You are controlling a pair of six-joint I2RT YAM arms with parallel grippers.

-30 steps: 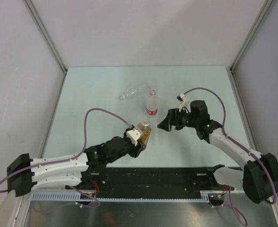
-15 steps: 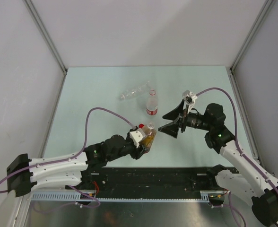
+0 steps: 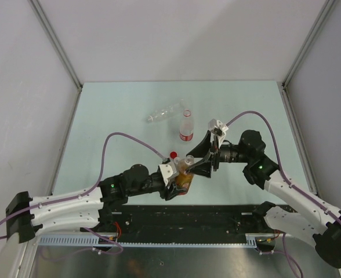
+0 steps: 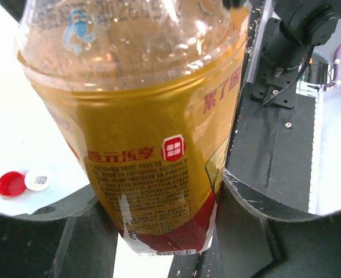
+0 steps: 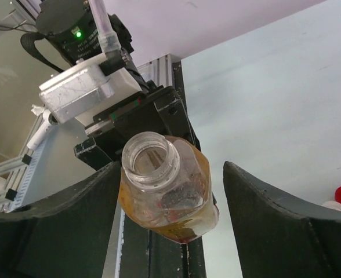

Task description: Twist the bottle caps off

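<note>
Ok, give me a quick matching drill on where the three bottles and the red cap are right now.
1. amber bottle
2. red-label bottle
3. crinkled bottle
4. red cap

a. lying on its side
b. loose on the table beside a white cap
c. held in the left gripper, no cap on
d. standing upright

Pairs: 1-c, 2-d, 3-a, 4-b

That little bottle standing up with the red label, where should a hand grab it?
Probably around its straight body at the label band, from the near or right side: the red-label bottle stands upright, and the crinkled bottle lies close at its far left. Its white cap faces up, free for pinching from above.
</note>
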